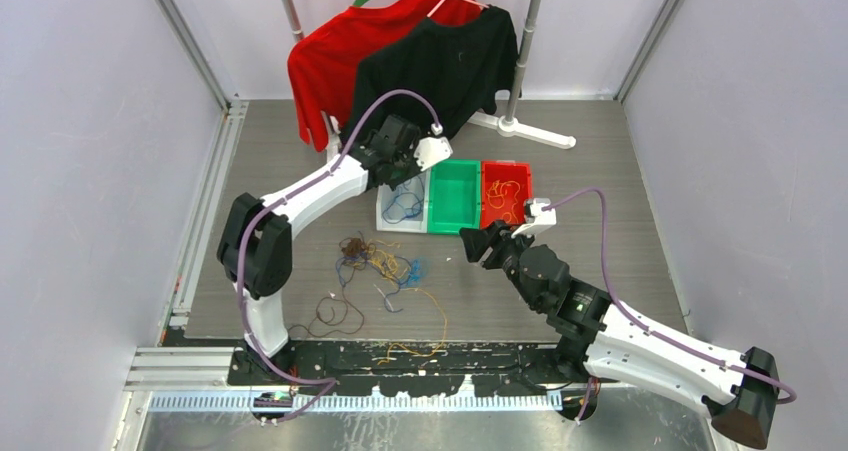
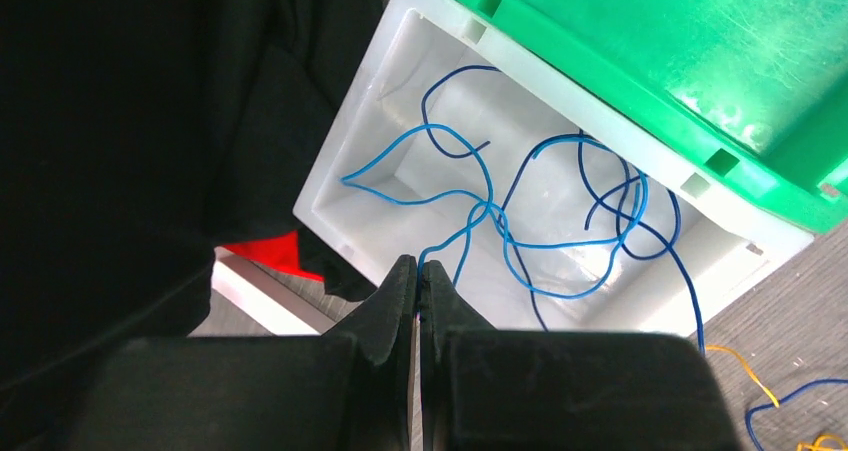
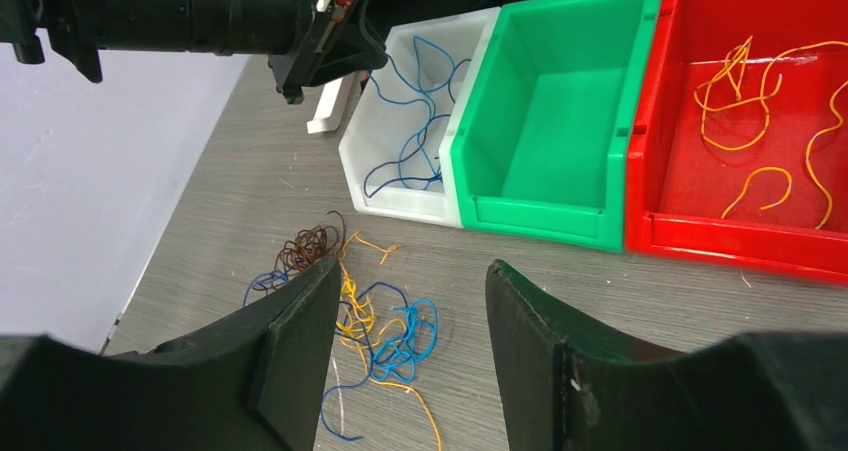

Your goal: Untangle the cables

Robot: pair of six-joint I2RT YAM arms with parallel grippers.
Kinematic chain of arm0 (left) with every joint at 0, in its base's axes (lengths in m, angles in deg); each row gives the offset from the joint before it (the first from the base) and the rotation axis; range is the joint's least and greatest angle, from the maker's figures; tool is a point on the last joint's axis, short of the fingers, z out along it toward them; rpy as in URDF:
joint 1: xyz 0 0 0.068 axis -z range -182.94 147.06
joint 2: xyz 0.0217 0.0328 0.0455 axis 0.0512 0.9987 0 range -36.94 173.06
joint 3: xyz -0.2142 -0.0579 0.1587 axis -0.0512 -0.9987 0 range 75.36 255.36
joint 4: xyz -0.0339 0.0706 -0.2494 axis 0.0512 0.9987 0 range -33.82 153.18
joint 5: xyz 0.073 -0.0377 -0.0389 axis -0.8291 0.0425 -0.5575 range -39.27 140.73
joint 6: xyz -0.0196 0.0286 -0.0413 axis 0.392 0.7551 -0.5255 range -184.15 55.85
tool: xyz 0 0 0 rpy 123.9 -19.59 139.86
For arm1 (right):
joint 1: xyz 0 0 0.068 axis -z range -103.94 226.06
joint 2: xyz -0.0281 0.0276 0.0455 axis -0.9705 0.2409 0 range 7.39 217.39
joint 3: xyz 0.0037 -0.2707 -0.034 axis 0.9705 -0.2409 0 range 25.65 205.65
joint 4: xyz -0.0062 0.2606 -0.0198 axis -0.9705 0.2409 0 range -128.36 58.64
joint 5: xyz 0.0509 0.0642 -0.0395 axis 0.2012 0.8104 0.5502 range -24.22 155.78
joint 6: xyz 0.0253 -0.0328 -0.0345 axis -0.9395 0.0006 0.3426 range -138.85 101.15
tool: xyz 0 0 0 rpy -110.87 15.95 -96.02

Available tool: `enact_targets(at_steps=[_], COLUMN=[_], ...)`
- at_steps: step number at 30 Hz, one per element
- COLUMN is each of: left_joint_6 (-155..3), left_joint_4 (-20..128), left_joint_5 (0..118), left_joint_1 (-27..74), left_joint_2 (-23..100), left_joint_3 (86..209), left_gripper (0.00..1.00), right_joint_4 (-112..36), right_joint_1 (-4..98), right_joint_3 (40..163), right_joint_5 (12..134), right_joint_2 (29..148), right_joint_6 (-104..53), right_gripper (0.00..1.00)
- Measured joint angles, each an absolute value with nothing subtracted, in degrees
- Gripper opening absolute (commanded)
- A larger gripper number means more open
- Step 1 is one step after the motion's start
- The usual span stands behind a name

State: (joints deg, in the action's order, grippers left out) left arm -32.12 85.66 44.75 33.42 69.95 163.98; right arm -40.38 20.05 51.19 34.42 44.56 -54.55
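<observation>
A tangle of blue, yellow-orange and brown cables [image 1: 380, 263] lies on the grey table, left of centre; it also shows in the right wrist view [image 3: 390, 321]. My left gripper [image 2: 418, 266] hangs over the white bin [image 2: 330, 186], shut on the end of a light blue cable [image 2: 520, 241] that runs down into the bin among other blue cables. In the top view the left gripper [image 1: 405, 178] is at the bin's far edge. My right gripper [image 3: 412, 271] is open and empty, above the table just right of the tangle [image 1: 470, 246].
A green bin [image 1: 455, 196] with nothing in it and a red bin [image 1: 505, 193] holding yellow-orange cables [image 3: 750, 81] stand right of the white bin [image 1: 400, 211]. A red shirt [image 1: 330, 61] and black shirt [image 1: 440, 66] hang at the back. Loose cables [image 1: 410, 349] lie near the front edge.
</observation>
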Motion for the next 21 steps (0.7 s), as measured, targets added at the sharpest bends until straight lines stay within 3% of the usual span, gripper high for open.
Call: enact_targets(at_steps=[7,12,17,21], left_joint_6=[-32.8,-34.8,-37.3,-38.8], left_joint_4=[83.0,85.3,89.4,91.7], left_joint_5=[44.9,47.7,51.4,54.9], left_joint_1=[33.4,32.7,30.3,28.1], left_joint_2=[73.1,75.2,75.5,74.2], left_joint_3=[164.0,166.1,170.7,172.3], left_gripper=[0.02,0.22,0.51,0.65], right_joint_4=[-39.6,-39.4,-39.4,-39.3], right_joint_1=[20.3,20.6,20.8,20.8], right_joint_3=[51.2,51.3,51.4,52.0], right_joint_5=[34.1,34.1,34.1,34.4], right_joint_2=[45.4,45.4,45.8,46.9], right_joint_6=[-54.3,-53.9,-53.7,-53.6], right_gripper=[0.6,0.6,0.6,0.6])
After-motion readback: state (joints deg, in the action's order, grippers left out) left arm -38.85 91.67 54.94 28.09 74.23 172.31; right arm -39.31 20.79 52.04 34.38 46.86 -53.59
